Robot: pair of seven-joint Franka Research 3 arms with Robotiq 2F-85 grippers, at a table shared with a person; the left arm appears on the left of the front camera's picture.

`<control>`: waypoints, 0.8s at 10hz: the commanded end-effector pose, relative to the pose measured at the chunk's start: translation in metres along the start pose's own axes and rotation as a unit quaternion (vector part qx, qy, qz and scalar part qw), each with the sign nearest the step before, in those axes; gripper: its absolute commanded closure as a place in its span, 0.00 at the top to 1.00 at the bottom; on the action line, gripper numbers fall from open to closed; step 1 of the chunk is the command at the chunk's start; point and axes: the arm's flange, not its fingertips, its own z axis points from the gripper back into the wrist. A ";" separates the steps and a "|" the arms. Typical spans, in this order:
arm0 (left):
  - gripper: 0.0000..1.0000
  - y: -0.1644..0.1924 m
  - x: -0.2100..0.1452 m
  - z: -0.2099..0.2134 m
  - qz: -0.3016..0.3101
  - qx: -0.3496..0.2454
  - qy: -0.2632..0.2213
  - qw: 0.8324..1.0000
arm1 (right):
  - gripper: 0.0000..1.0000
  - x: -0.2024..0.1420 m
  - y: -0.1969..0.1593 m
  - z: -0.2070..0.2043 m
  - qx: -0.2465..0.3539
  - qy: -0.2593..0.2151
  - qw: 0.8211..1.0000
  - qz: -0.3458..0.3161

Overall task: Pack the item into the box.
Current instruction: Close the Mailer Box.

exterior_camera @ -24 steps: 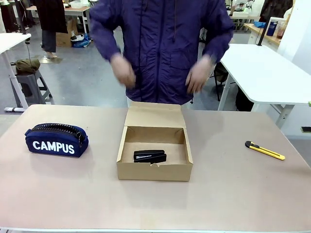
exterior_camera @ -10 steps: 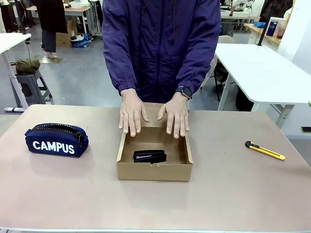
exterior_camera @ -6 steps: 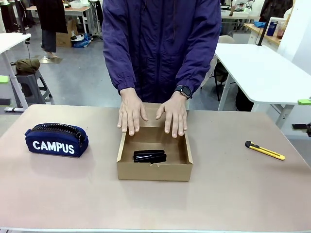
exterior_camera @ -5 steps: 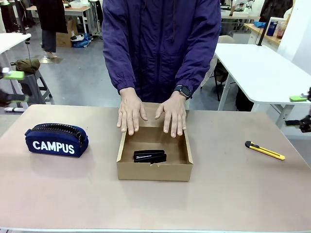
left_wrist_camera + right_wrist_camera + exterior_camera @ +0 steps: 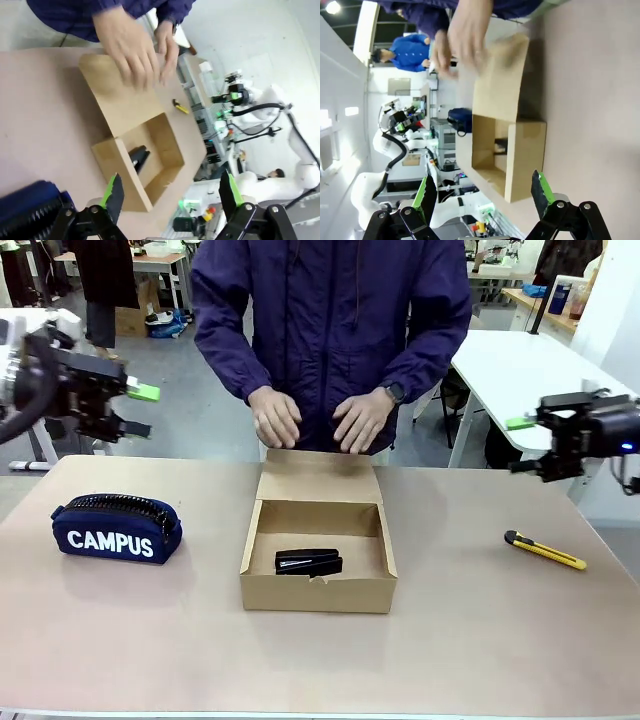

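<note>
The small black stapler [image 5: 308, 562] lies flat inside the brown cardboard box [image 5: 318, 596]. It rests on the floor close to the six o'clock wall, a little toward nine o'clock from the middle, with its long side running from nine to three. The box sits open in the middle of the table [image 5: 470, 640], and its flap lid [image 5: 320, 477] is tilted back and raised off the tabletop at twelve o'clock.

Beyond the flap stands a person in a dark blue jacket. One hand [image 5: 276, 418] and the other hand [image 5: 360, 423] hang side by side in the air above the far edge of the flap, touching neither it nor the box. A wristwatch [image 5: 396, 392] shows on one wrist.

At nine o'clock from the box, well apart, a navy pencil pouch [image 5: 117, 529] printed "CAMPUS" rests on the table. At three o'clock, also well apart, lies a yellow-and-black utility knife [image 5: 545, 550].

The left gripper [image 5: 138, 410] hovers high off the table at about ten o'clock from the box, past the pouch. Its green-padded fingers are spread wide with nothing between them. The right gripper [image 5: 521, 445] hovers at about two o'clock, above and beyond the knife, its jaws likewise wide apart and empty. Both point inward toward the middle, and neither touches anything.
</note>
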 end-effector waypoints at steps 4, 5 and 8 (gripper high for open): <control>1.00 0.067 0.023 -0.110 -0.032 0.037 0.045 0.998 | 1.00 0.080 0.003 -0.112 -0.070 -0.036 0.997 0.005; 1.00 0.077 0.020 -0.119 -0.028 0.047 0.040 0.998 | 1.00 0.087 -0.004 -0.135 -0.086 -0.031 0.996 0.006; 1.00 0.100 0.010 -0.142 -0.029 0.063 0.035 0.997 | 1.00 0.080 -0.021 -0.183 -0.098 0.009 0.995 0.001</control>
